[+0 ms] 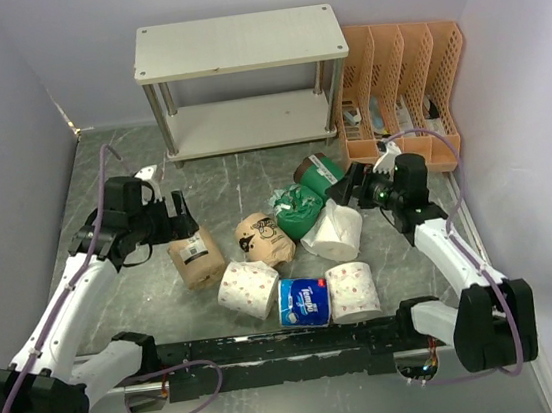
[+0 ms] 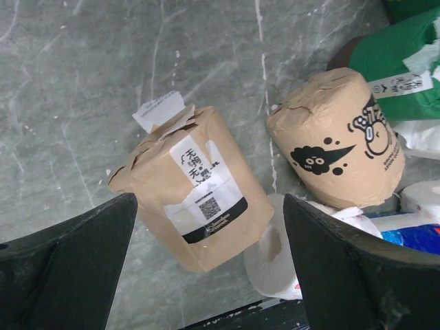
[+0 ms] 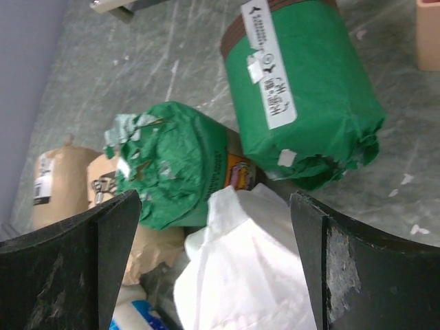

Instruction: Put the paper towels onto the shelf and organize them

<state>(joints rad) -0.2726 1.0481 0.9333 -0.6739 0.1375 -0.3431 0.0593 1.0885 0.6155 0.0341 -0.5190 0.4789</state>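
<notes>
Several paper towel rolls lie clustered mid-table. A brown-wrapped roll with a white label (image 1: 196, 258) (image 2: 189, 187) sits under my open left gripper (image 1: 179, 218) (image 2: 210, 265). A second brown roll (image 1: 264, 238) (image 2: 335, 137) lies to its right. Two green rolls (image 1: 299, 210) (image 1: 318, 173) (image 3: 168, 161) (image 3: 302, 82) lie beyond a white-wrapped roll (image 1: 335, 231) (image 3: 247, 275), which sits below the spread fingers of my open right gripper (image 1: 349, 185) (image 3: 216, 268). A patterned white roll (image 1: 248, 287), a blue roll (image 1: 304, 302) and a white roll (image 1: 353, 291) lie nearer. The shelf (image 1: 236, 42) stands at the back with bare boards.
An orange slotted file organizer (image 1: 397, 81) stands right of the shelf. Grey walls close in left, right and back. A black rail (image 1: 294, 350) runs along the near edge between the arm bases.
</notes>
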